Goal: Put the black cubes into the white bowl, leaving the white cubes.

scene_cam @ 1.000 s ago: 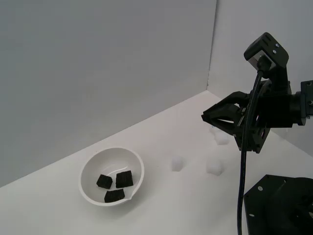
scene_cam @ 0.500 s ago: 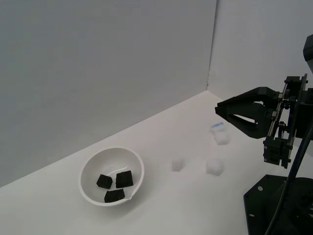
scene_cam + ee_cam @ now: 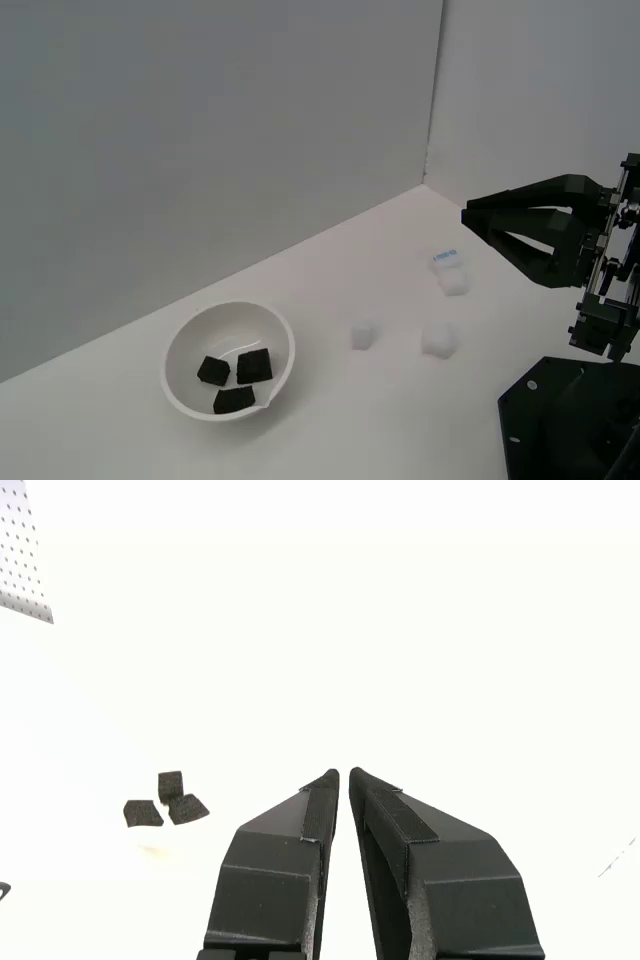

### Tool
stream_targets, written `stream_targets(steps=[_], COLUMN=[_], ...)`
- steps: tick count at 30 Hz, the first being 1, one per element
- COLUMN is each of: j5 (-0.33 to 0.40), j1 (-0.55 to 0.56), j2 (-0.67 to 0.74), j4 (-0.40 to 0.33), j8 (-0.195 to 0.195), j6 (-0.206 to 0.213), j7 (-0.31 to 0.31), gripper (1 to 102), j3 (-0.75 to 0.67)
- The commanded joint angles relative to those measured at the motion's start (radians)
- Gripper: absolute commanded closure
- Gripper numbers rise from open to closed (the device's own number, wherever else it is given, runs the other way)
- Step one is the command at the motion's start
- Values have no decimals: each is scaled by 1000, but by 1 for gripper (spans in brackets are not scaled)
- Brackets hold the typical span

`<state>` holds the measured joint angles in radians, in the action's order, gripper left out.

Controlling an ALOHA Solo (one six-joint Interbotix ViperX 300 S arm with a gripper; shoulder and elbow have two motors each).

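Black cubes [image 3: 234,379] in white bowl [image 3: 180,345] | white cubes [image 3: 412,309] outside — end effector [image 3: 343,773] closed, empty

white table [image 3: 330,410] carries the white bowl [image 3: 186,390] and four white cubes [image 3: 364,335]

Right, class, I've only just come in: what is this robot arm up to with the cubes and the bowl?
It is sorting cubes by colour. All three black cubes lie inside the white bowl, while four white cubes sit on the table, one bearing a blue mark. The gripper, jaws nearly together and holding nothing, hangs at the exterior view's right, away from everything.
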<state>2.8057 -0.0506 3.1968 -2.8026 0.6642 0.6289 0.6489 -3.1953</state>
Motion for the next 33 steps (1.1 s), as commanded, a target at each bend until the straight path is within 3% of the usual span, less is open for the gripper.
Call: stream_targets(steps=[1,33], j5=[-8,21], j1=[-9,72], j2=[9,276], j4=[3,-28], j8=[17,2], j6=[12,8], j7=[14,11], gripper=[100,100], j3=[-12,-278])
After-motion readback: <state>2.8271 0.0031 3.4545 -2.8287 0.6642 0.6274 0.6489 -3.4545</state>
